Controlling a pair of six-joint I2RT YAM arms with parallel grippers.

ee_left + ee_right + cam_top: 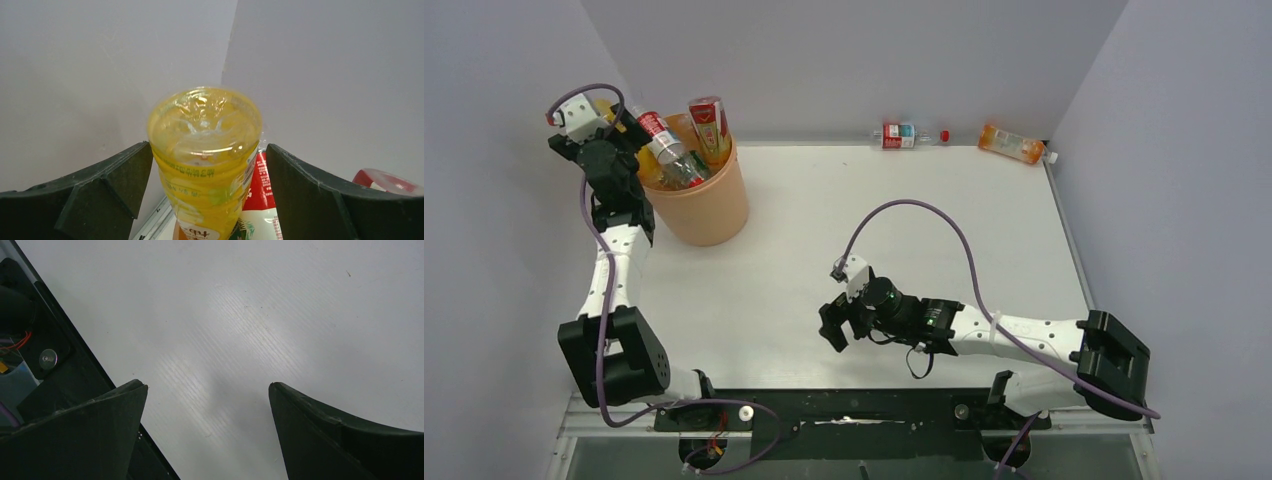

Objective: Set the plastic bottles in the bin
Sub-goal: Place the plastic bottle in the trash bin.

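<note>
Bin (709, 215) at ten o'clock holds bottles (710, 122), my left claw (207, 150) apart around a yellow bottle (205, 165), right claw (207, 387) apart, empty; two strays (902, 135) (1012, 144) left at one o'clock.

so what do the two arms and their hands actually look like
Both arms are white links between chunky black joints: left arm, right arm. A purple cable loops along each. The left hand and right hand each have two broad, dark, wedge-shaped fingers. A small green light glows near the right wrist.
</note>
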